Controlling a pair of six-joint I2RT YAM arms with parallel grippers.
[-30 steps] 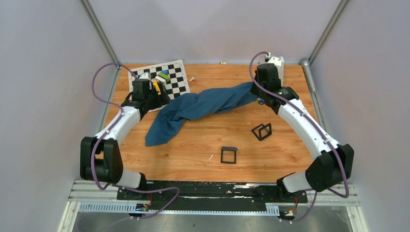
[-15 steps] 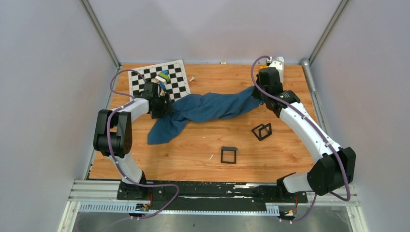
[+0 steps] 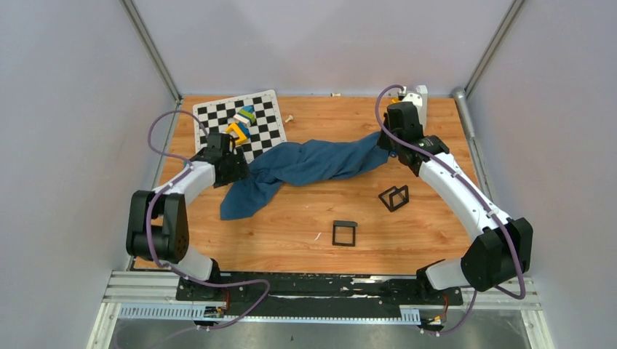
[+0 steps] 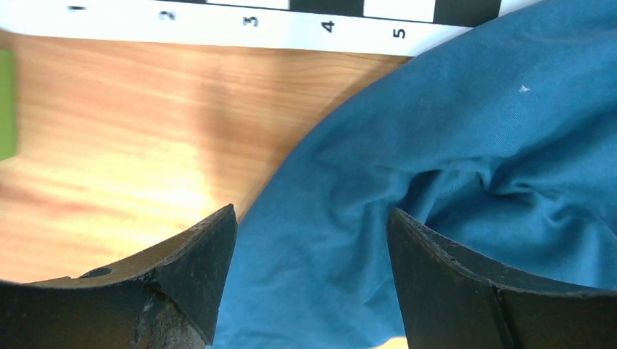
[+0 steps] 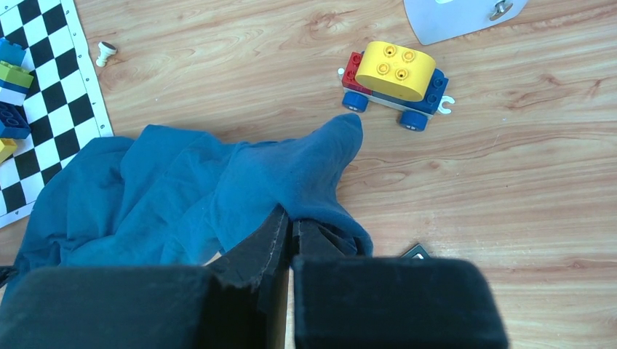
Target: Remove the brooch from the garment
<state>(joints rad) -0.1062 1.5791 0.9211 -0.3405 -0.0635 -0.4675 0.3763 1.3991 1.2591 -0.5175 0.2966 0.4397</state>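
The teal-blue garment [image 3: 313,161] lies bunched across the middle of the table. My left gripper [image 3: 241,173] is open at its left part. In the left wrist view the cloth [image 4: 436,145] fills the gap between the spread fingers [image 4: 190,273], with the gripper [image 4: 311,218] low over it. A tiny pale speck [image 4: 522,89] sits on the cloth; I cannot tell if it is the brooch. My right gripper [image 3: 383,142] is shut on the garment's right end, with cloth [image 5: 218,189] pinched at the jaws of the gripper [image 5: 291,227].
A chequered board [image 3: 271,120] with coloured blocks [image 3: 240,123] lies at the back left, with a pale chess piece [image 3: 289,118] beside it. Two black square frames [image 3: 393,197] [image 3: 343,233] are at the front right. A toy car [image 5: 395,81] stands behind the garment's right end.
My left arm swung toward the garment's left part, then drew back slightly; its gripper now straddles the cloth. The garment's left part shifted a little. The right arm barely moved.
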